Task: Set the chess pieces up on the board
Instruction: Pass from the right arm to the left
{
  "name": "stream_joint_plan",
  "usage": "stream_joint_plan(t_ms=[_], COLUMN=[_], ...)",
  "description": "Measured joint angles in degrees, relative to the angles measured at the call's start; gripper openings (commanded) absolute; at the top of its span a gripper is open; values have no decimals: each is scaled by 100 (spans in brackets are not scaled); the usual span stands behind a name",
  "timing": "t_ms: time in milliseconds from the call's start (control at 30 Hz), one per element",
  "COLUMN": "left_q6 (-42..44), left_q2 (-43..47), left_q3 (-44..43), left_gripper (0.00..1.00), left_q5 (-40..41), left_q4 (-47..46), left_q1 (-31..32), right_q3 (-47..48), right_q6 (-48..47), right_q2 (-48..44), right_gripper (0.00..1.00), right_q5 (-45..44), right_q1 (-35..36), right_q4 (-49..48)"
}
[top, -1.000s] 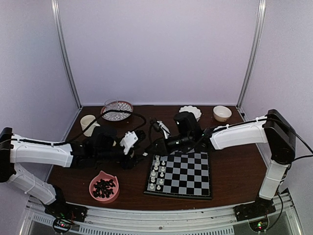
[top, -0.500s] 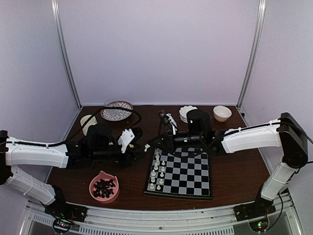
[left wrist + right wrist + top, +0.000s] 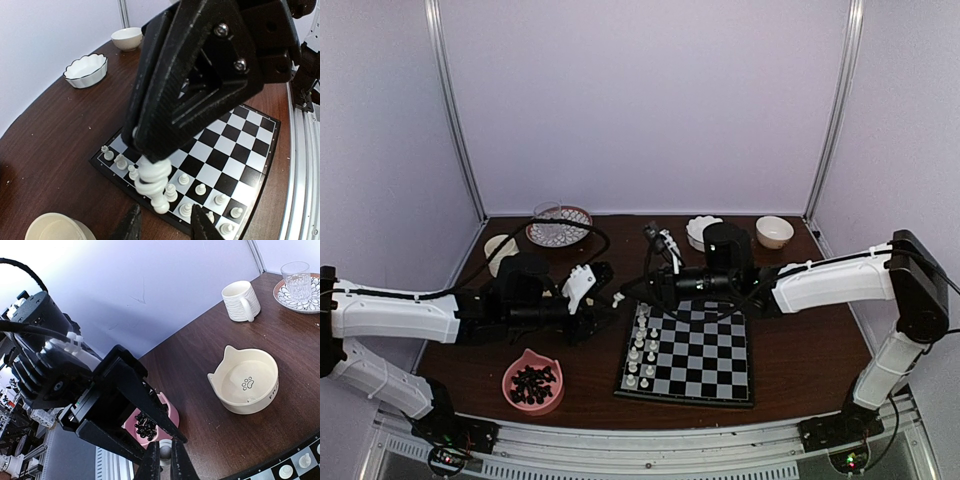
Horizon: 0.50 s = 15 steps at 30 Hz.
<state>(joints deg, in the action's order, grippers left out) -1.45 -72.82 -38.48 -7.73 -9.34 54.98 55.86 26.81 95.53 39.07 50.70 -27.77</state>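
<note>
wooden table [image 3: 60,130], beside board [image 3: 240,150]: right gripper [image 3: 165,462] pinches a white chess piece [image 3: 152,182], left gripper [image 3: 165,227] open astride its head; seat left's grip squarely before right releases.

On the worktop [image 3: 800,340], the board [image 3: 705,360] lies right of a bowl [image 3: 508,388]; chess pieces [image 3: 640,352] stand along its left columns.

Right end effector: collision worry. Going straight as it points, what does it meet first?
Likely the open left end effector, facing it close ahead; the white chess piece that the right end effector grips would touch first.
</note>
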Motion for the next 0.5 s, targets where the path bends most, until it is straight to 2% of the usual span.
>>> stream_joint_plan(t_ms=[67,267,500], left_q6=[0,-4,-7], left_q2=[0,-2,-4], left_q3=[0,0,0], left_gripper=[34,19,17], left_q5=[0,2,2], left_q4=[-2,2,4], left_q1=[0,0,0], right_q3=[0,2,2], right_q6=[0,-2,-2], right_q2=[20,83,140], right_gripper=[0,0,0], right_q5=[20,105,129], right_q1=[0,0,0], right_q4=[0,4,9])
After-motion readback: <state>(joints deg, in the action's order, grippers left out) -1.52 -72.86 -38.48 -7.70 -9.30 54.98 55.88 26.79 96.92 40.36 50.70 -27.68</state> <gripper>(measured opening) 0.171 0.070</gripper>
